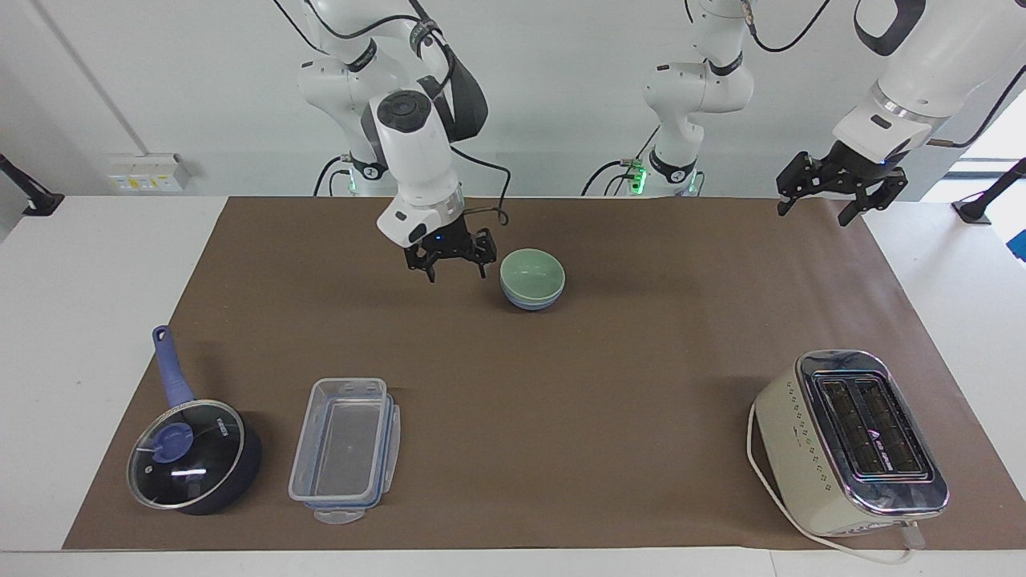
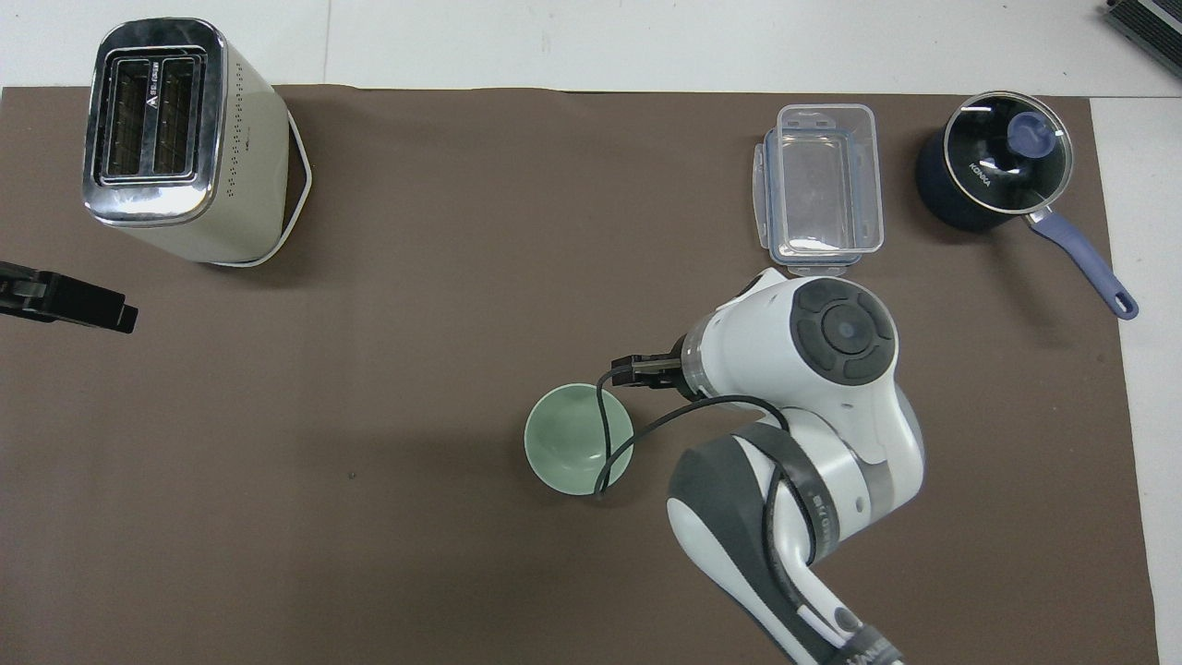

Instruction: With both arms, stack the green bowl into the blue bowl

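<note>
Green bowl is nested inside the blue bowl; you only see the blue one as a band under the green rim in the facing view, and from overhead it's covered entirely. The stack sits on the brown mat, mid-table and on the robots' half. Nothing inside the green bowl.

Right gripper is up off the mat just beside the stack, toward the right arm's end, fingers spread, holding nothing and not touching the bowls. In the overhead view its cable loops across the green bowl's rim.

Left gripper hangs over the mat's edge at the left arm's end, fingers spread, empty, well apart from the bowls. That arm is waiting.

Other containers for you to note:
- clear plastic box, clear lid on, nothing in it, at the table edge farthest from the robots, toward the right arm's end.
- dark blue saucepan with glass lid on, just beside the box, closer to that end. Can't tell what's inside.

Toaster stands at the left arm's end, farthest from the robots, slots empty, cord looped round its base.
</note>
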### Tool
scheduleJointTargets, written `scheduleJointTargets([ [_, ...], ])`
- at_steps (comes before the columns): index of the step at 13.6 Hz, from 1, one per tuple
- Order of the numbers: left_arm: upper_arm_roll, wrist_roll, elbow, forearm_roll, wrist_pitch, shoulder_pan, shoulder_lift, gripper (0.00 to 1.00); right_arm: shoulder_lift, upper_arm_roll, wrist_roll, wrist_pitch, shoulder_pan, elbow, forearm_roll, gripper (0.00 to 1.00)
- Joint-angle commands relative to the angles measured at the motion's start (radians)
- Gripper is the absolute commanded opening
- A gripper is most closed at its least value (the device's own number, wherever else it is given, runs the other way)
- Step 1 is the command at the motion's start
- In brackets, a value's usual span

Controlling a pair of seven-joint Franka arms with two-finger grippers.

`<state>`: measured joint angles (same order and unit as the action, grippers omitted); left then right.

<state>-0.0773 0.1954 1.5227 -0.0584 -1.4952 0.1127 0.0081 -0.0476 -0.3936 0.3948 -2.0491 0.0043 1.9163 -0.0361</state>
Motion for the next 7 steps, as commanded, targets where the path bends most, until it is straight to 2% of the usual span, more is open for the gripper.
scheduleJointTargets([
  [1,0.007,0.003,0.008,0.014,0.003,-0.01,-0.014,1.0,0.04,-0.005,0.039,0.084,-0.018,-0.058,0.025,1.0],
  [3,0.007,0.004,0.008,0.014,0.003,-0.01,-0.014,1.0,0.055,-0.002,0.07,0.157,-0.021,-0.114,0.021,1.0],
  [7,0.007,0.003,0.008,0.014,0.003,-0.008,-0.014,1.0,0.061,0.068,0.065,0.32,-0.032,-0.279,0.01,1.0],
])
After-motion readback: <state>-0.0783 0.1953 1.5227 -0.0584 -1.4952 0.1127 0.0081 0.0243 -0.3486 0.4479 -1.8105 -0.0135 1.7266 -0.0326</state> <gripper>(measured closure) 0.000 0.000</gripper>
